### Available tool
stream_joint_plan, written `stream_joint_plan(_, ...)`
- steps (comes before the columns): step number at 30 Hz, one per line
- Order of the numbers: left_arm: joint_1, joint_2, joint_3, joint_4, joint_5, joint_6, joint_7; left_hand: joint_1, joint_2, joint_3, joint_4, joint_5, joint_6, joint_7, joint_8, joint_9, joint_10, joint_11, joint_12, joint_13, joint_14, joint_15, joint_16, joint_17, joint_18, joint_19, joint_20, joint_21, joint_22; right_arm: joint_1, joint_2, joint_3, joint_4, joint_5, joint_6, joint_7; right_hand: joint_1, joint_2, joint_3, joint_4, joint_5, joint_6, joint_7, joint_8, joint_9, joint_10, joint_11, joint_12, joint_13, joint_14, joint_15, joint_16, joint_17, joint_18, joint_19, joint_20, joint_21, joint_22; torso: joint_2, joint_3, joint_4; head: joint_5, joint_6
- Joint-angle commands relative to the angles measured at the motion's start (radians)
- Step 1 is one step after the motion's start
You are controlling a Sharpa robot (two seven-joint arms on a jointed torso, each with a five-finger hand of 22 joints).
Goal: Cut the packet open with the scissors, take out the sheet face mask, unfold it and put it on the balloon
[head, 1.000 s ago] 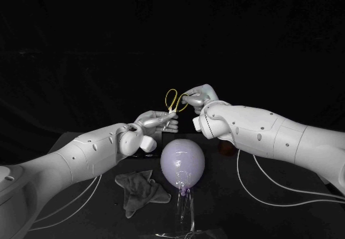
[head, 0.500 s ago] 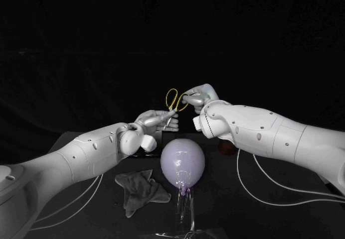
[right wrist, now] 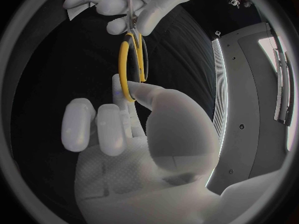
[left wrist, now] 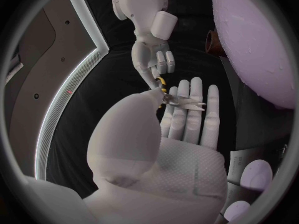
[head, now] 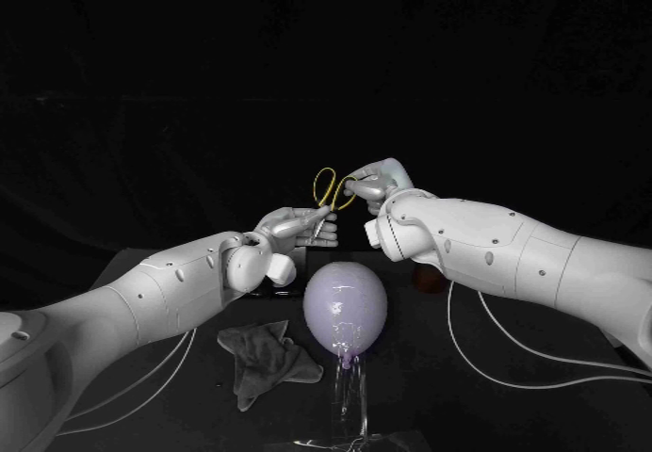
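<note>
Scissors (head: 326,196): held in the air above the desk (head: 455,400), over the far side of the balloon (head: 344,301). The yellow handle loops are uppermost and the blades slant downward.

Left robot hand (head: 295,229): it pinches the blades. In the left wrist view the thumb presses them (left wrist: 184,102) against straight fingers lying side by side.

Right robot hand (head: 374,184): thumb and a finger pinch one yellow loop (right wrist: 127,67).

Balloon: pale lilac, upright on a clear stand at mid-desk, touched by neither robot hand.

Crumpled grey cloth (head: 265,363): on the desk just beside the balloon, on the robot's left.
</note>
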Motion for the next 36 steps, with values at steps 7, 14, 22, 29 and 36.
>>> stream_joint_plan(7, 0.001, 0.005, 0.001, 0.001, 0.017, -0.011, 0.014, 0.044, 0.019, 0.033, -0.016, 0.002, 0.032, -0.012, 0.011, 0.012, 0.041, -0.011, 0.014, 0.005, 0.006, -0.014, 0.008, 0.012, 0.022, 0.005, -0.001, -0.006, -0.003, 0.001, 0.002, 0.001, 0.002, -0.017, 0.003, 0.004, -0.001, 0.011, 0.021, -0.027, 0.006, 0.004, -0.002, 0.003, 0.002, 0.044, -0.034, 0.005, 0.002, 0.004, -0.007, -0.004, 0.0, 0.015, 0.006, -0.004, 0.0, 0.002, 0.0, 0.0003, -0.0001, -0.001, -0.002)
stream_joint_plan(14, 0.001, 0.006, 0.002, 0.0, 0.017, -0.027, 0.022, 0.079, 0.041, 0.067, -0.029, 0.002, 0.053, -0.023, 0.028, 0.025, 0.077, -0.022, 0.025, 0.009, 0.019, -0.021, 0.015, 0.024, 0.023, 0.009, -0.009, -0.004, -0.002, 0.001, 0.0, 0.0, 0.003, -0.022, 0.007, 0.003, -0.001, 0.011, 0.021, -0.027, 0.006, 0.004, -0.002, 0.003, 0.002, 0.044, -0.034, 0.005, 0.002, 0.004, -0.007, -0.004, 0.0, 0.015, 0.006, -0.004, 0.0, 0.002, 0.0, 0.0002, -0.0009, 0.0, -0.002)
stream_joint_plan(22, 0.001, 0.004, 0.002, -0.001, 0.016, -0.031, 0.022, 0.082, 0.048, 0.074, -0.026, 0.002, 0.055, -0.026, 0.033, 0.031, 0.083, -0.024, 0.026, 0.009, 0.022, -0.023, 0.017, 0.028, 0.023, 0.011, -0.013, -0.003, -0.002, 0.0, -0.002, 0.0, -0.001, -0.03, 0.018, 0.003, -0.011, 0.01, 0.016, -0.027, -0.006, 0.002, 0.0, 0.001, 0.004, 0.038, -0.032, 0.001, 0.001, -0.004, -0.006, -0.021, -0.033, 0.022, -0.015, -0.003, -0.021, -0.026, 0.0, -0.0001, -0.0002, -0.002, -0.001)
stream_joint_plan(29, 0.001, 0.001, 0.002, -0.002, 0.012, -0.018, 0.018, 0.082, 0.052, 0.075, -0.024, 0.001, 0.056, -0.027, 0.035, 0.033, 0.085, -0.024, 0.026, 0.009, 0.023, -0.023, 0.018, 0.03, 0.023, 0.011, -0.014, -0.003, -0.002, 0.0, -0.005, -0.001, -0.005, -0.035, 0.03, 0.013, -0.031, 0.0, -0.018, -0.026, -0.008, -0.021, 0.012, -0.01, 0.008, -0.005, -0.023, -0.003, -0.008, -0.033, 0.003, -0.08, -0.127, 0.041, -0.078, 0.002, -0.089, -0.108, 0.0, -0.0001, -0.0001, -0.003, -0.001)
stream_joint_plan(36, 0.001, 0.0, 0.001, -0.002, 0.007, -0.005, 0.012, 0.081, 0.055, 0.076, -0.022, 0.001, 0.058, -0.027, 0.037, 0.036, 0.088, -0.025, 0.026, 0.009, 0.024, -0.024, 0.018, 0.032, 0.023, 0.011, -0.016, -0.003, -0.003, -0.002, -0.011, -0.002, -0.004, -0.034, 0.044, 0.03, -0.07, -0.032, -0.09, -0.009, 0.022, -0.066, 0.031, -0.045, 0.003, -0.081, -0.001, -0.004, -0.031, -0.065, 0.021, -0.153, -0.229, 0.062, -0.153, 0.018, -0.188, -0.214, 0.0, 0.0, -0.0003, -0.001, -0.001)
